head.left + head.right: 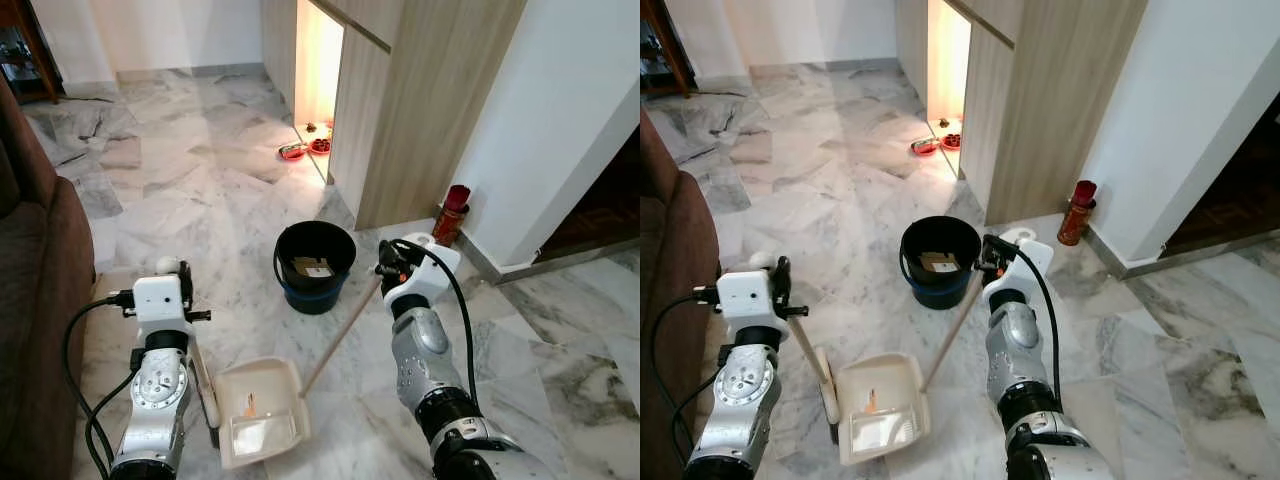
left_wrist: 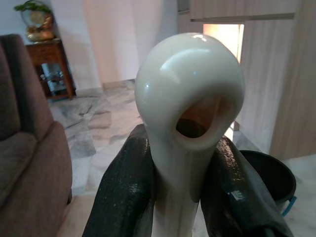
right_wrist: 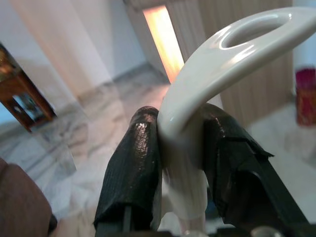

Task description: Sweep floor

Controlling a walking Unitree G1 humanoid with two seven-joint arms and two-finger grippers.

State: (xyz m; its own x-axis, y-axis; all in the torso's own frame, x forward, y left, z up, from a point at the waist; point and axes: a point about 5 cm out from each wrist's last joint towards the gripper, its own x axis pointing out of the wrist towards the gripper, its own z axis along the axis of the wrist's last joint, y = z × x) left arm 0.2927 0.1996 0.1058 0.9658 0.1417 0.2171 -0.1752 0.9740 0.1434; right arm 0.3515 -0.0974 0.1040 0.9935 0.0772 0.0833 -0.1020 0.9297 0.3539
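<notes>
A brown sofa (image 1: 35, 300) runs along the left of the marble floor (image 1: 190, 190), well left of the black bucket (image 1: 315, 265), and a wooden cabinet (image 1: 420, 100) rises behind the bucket. Both silver arms reach forward, bent at the elbow. Left of the bucket, the left gripper (image 2: 180, 182) is clamped on the cream handle of the broom; the dustpan's tray rests on the floor in front of the bucket with a few crumbs inside. Just right of the bucket, the right gripper (image 3: 180, 163) squeezes the looped top of the dustpan handle (image 1: 338, 345). The bucket holds scraps of paper. A red bottle (image 1: 452, 212) stands right of it, against the wall.
</notes>
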